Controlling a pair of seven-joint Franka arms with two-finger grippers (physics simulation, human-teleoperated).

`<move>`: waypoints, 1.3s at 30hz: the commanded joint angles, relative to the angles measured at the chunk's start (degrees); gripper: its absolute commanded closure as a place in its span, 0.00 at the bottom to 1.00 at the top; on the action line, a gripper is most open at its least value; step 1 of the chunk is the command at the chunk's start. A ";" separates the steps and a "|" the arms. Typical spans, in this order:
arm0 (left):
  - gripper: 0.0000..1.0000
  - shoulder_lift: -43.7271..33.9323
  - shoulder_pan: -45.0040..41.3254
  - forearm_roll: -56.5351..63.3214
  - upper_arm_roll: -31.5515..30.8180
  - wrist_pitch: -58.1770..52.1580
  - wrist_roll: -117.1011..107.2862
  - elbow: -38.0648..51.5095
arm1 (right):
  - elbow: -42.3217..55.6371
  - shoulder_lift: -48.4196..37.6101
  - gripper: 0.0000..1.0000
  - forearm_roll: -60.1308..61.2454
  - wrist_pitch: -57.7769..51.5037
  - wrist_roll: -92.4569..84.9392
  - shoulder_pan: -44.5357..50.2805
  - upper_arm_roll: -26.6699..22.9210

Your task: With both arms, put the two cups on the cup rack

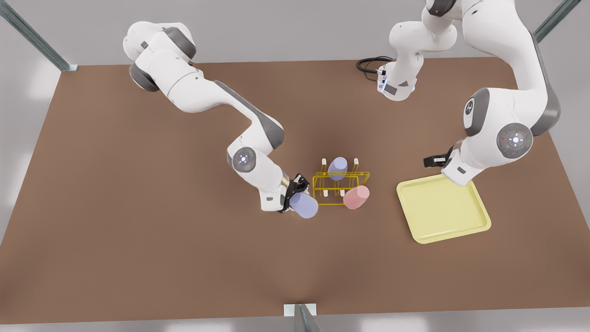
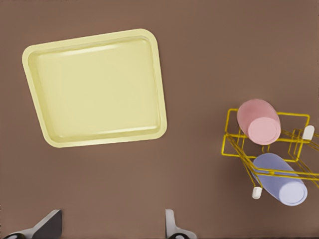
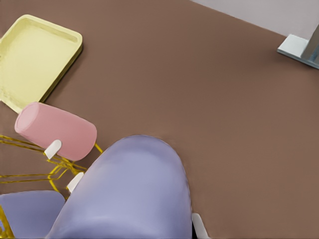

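- Right gripper [image 1: 295, 196] grips a lavender cup [image 1: 304, 205] just beside the yellow cup rack [image 1: 341, 184]
- Pink cup [image 1: 356, 197] and second lavender cup [image 1: 337, 168] sit on the rack
- Left gripper [image 2: 112, 231], fingers spread and empty, hangs above the pale tray [image 1: 442, 207] near the rack

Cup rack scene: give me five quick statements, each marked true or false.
1. The pink cup is already on the cup rack. True.
2. The right pincer is empty. False: it is shut on a lavender cup, just beside the rack on the front view's left.
3. A second lavender cup sits on the rack. True.
4. A cup lies in the pale yellow tray. False: nothing lies in it.
5. The left pincer holds the pink cup. False: its fingers are open with nothing between them, above the table near the tray; that arm waits.
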 commanded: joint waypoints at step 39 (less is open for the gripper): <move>0.00 0.31 -0.16 0.36 -0.04 -0.65 16.63 0.55 | 5.46 -5.48 0.00 -13.43 -46.74 17.76 -0.55 -13.41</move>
